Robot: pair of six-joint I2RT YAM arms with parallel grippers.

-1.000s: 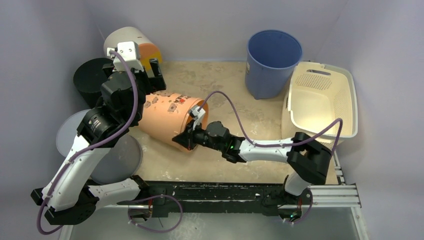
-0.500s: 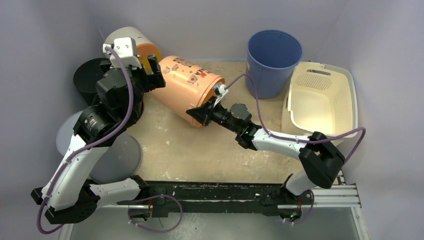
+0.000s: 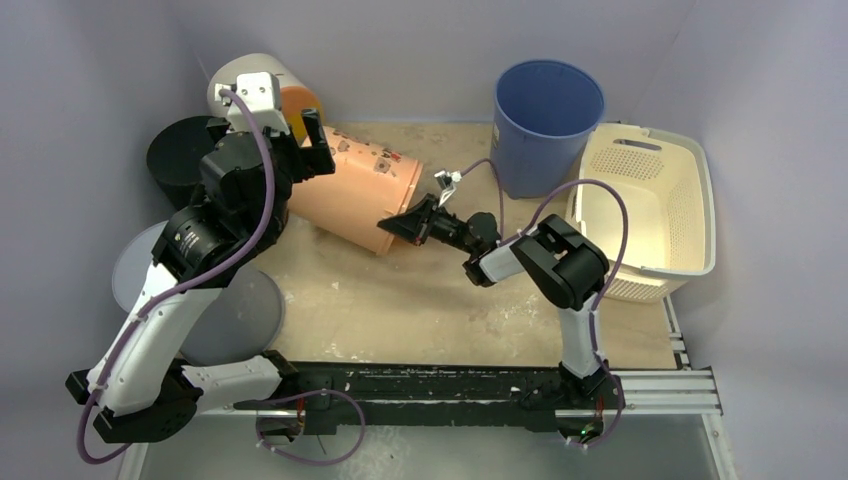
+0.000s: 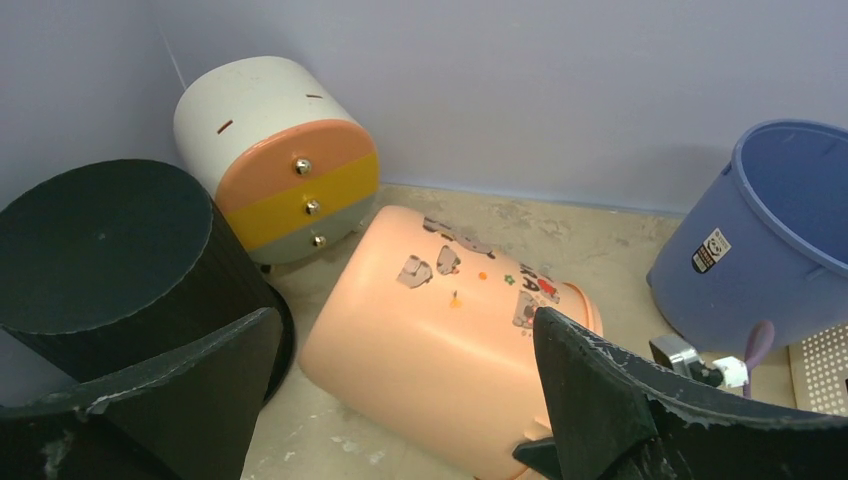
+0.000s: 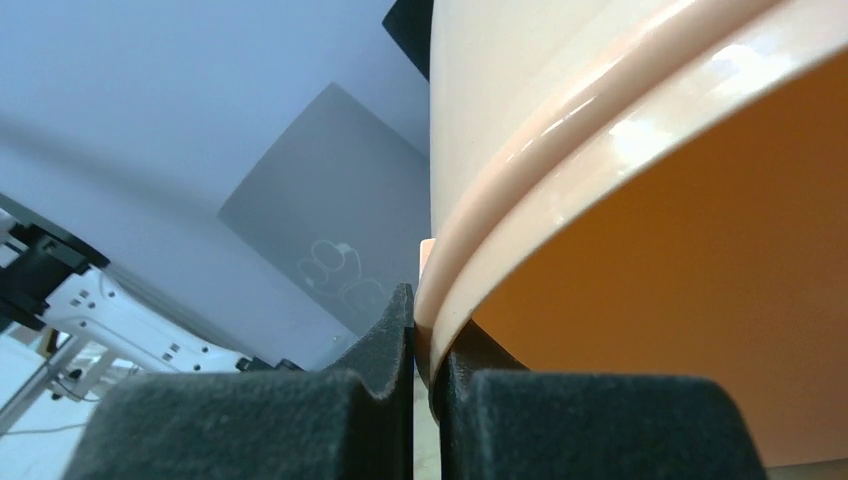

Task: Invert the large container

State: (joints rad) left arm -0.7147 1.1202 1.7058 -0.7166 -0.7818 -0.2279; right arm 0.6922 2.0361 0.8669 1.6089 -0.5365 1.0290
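Observation:
The large container is a peach bucket (image 3: 352, 195) with cartoon stickers. It lies tilted on its side at the table's middle back, its mouth toward the right. My right gripper (image 3: 400, 226) is shut on the bucket's rim (image 5: 470, 270), one finger inside and one outside. My left gripper (image 3: 308, 140) is open and hovers over the bucket's closed base end without touching it. The left wrist view shows the bucket (image 4: 440, 340) between and beyond its spread fingers (image 4: 600, 400).
A blue bucket (image 3: 546, 125) stands at the back right, a cream laundry basket (image 3: 640, 210) right of it. A black cylinder (image 3: 182, 155) and a white, orange and yellow drum (image 3: 262, 90) sit at the back left. A grey bin (image 3: 215, 310) is near the left arm.
My right gripper has carried the peach bucket by its rim from the table's middle toward the back and turned it. My left gripper has stayed open above the base end.

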